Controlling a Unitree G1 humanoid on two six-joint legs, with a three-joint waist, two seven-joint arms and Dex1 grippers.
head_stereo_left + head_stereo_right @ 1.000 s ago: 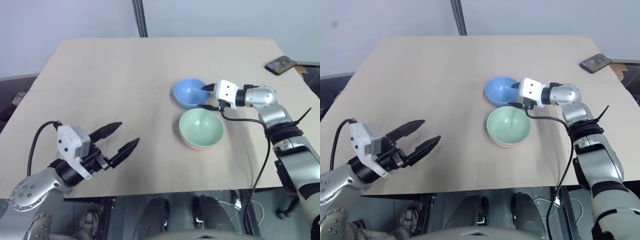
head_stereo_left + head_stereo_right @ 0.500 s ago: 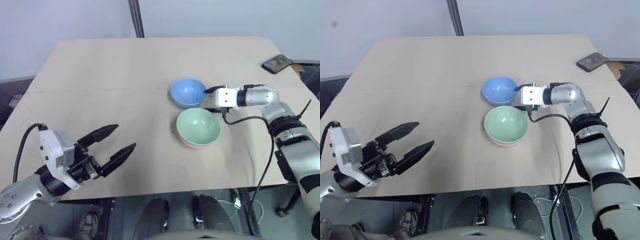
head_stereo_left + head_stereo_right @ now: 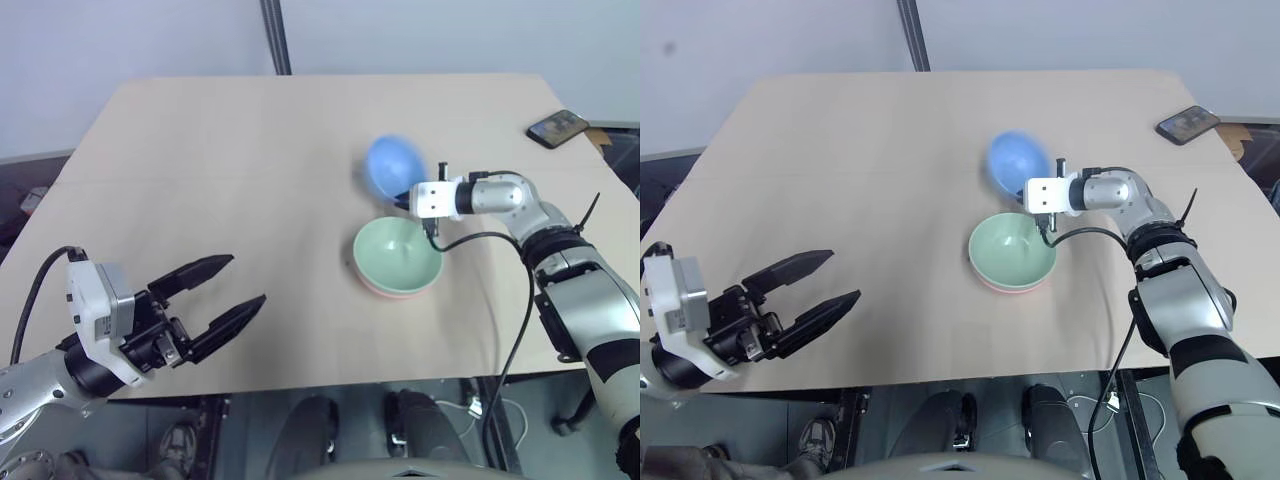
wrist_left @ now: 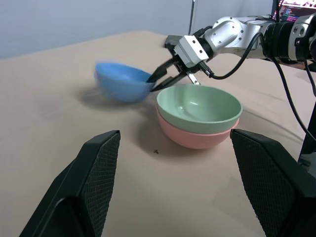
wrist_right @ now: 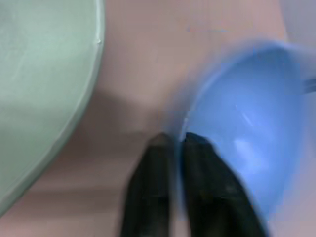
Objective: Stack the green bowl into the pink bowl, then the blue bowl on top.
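The green bowl (image 3: 397, 255) sits nested inside the pink bowl (image 3: 396, 292), whose rim shows just under it, right of the table's middle. Just behind them the blue bowl (image 3: 390, 165) is tipped up on its side, blurred, off the table. My right gripper (image 3: 403, 197) is shut on its near rim, one finger inside and one outside, as the right wrist view shows on the blue bowl (image 5: 247, 123). Near the front left edge my left gripper (image 3: 246, 280) hangs open and empty, far from the bowls, with its fingers (image 4: 94, 182) spread wide.
A dark phone (image 3: 558, 127) lies at the table's far right corner. The tan table (image 3: 230, 170) stretches bare to the left and behind the bowls. A black cable trails from my right wrist over the table's right side.
My right gripper has shut on the blue bowl's rim, and the bowl has come up off the table and tilted. The left gripper stays open near the front edge.
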